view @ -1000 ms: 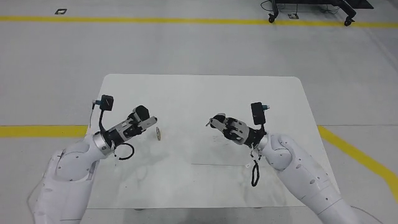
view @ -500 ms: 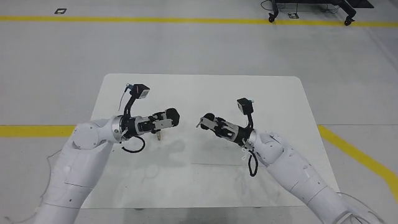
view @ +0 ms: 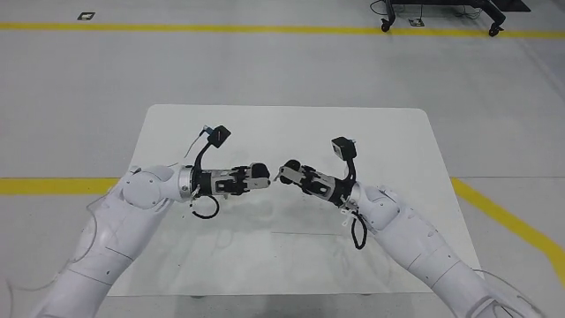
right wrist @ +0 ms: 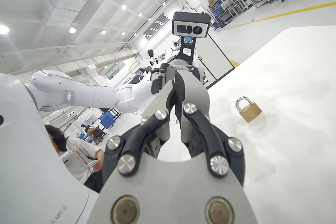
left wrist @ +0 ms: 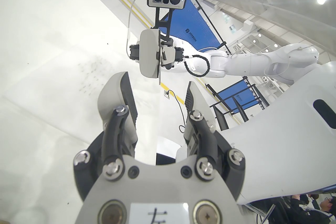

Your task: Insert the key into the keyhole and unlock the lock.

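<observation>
Over the last second both arms have swung inward: the left gripper [view: 262, 173], which was up in the air near the padlock on the left part of the table, and the right gripper [view: 286, 172], which was right of centre, now face each other tip to tip above the middle of the white rectangular table [view: 353, 132], with a small gap between them. The left gripper's fingers stand well apart with nothing between them. The right gripper's fingers are pressed together on a thin flat silver metal key [left wrist: 159, 77]. In the left wrist view the key shows edge-on, so its long axis runs across the direction of the right fingers, and a short pointed end sticks out past the edge of the pads. The key is up in the air, just in front of the open left fingers, and touches neither them nor the table. Which way its tip points over the tabletop cannot be told. The small brass padlock with a silver shackle [right wrist: 248, 110] stands upright on the table. Its long axis runs straight up from the surface, with the shackle on top and the body below. It rests off to one side of the right gripper's closed fingers and below them, apart from both grippers and from the key.
</observation>
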Robot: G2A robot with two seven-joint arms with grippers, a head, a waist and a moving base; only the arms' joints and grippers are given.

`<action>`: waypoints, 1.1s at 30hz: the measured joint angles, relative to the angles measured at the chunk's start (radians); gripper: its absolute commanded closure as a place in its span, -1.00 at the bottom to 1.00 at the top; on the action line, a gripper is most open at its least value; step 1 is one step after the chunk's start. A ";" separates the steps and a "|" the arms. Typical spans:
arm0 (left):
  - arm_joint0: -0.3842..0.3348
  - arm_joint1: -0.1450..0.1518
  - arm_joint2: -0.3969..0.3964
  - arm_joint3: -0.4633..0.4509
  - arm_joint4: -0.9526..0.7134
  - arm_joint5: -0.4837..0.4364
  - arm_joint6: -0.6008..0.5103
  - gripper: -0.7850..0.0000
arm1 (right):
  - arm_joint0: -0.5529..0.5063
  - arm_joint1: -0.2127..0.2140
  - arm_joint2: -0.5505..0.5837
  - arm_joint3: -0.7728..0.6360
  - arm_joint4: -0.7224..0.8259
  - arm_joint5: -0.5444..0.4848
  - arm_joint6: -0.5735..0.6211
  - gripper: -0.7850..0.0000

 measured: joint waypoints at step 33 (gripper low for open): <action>-0.175 0.062 0.316 0.099 -0.124 -0.096 0.097 1.00 | -0.006 -0.023 0.026 -0.004 -0.072 0.023 0.037 1.00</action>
